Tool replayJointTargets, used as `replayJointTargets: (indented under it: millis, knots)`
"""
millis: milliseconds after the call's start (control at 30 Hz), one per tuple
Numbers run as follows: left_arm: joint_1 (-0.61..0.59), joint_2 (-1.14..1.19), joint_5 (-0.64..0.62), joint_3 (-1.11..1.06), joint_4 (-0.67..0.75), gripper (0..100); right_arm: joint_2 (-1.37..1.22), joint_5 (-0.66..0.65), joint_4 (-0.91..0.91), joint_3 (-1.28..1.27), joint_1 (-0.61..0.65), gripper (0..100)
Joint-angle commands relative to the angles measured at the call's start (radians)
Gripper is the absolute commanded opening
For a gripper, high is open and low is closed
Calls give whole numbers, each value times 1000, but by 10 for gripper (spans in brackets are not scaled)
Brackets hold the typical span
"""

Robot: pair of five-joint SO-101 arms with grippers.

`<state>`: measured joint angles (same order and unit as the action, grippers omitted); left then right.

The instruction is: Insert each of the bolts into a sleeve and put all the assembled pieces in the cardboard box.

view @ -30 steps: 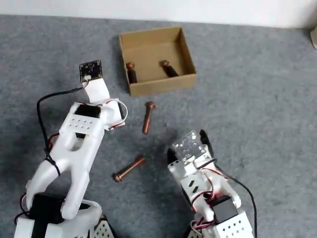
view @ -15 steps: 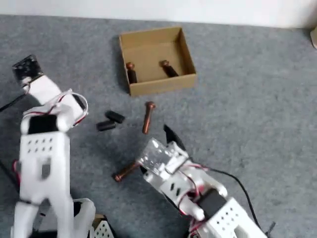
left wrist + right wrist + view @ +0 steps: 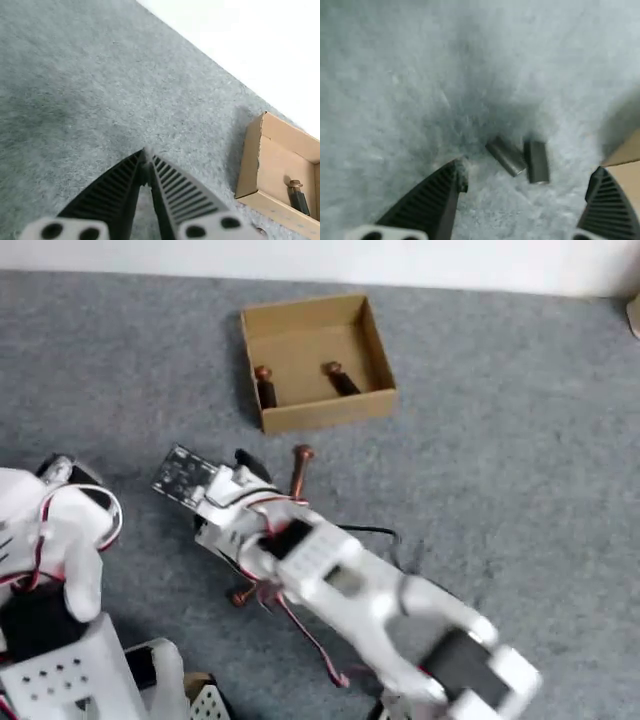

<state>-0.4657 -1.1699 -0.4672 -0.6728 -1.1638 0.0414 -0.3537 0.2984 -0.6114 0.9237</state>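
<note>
In the high view the square, open-topped cardboard box (image 3: pixel 320 410) sits on grey, felt-like carpet (image 3: pixel 520 460) that runs wide to the picture's right. Two sleeved bolts (image 3: pixel 265 388) lie inside, a copper bolt (image 3: pixel 298 480) lies just in front beside the white right arm (image 3: pixel 330 575), and a second bolt (image 3: pixel 241 595) pokes from under it. In the left wrist view the left gripper (image 3: pixel 146 162) has its ribbed black jaws pressed together on nothing, above carpet, while in the right wrist view the right gripper (image 3: pixel 529 175) is spread wide over two short dark cylindrical sleeves (image 3: pixel 506 156) lying just beside each other.
</note>
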Motion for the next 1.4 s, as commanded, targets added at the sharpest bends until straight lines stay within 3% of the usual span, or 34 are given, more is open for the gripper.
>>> replayJointTargets:
  millis: [0, 233, 1367]
  knots:
    - [-13, -24, 5, 42, -6, 11, -139, -9, -19, 142, -36, 341]
    - [15, -30, 5, -10, 2, 11, -179, -5, -10, 225, -119, 341]
    - [47, -33, 6, -38, -5, 11, -364, -8, -2, 277, -136, 340]
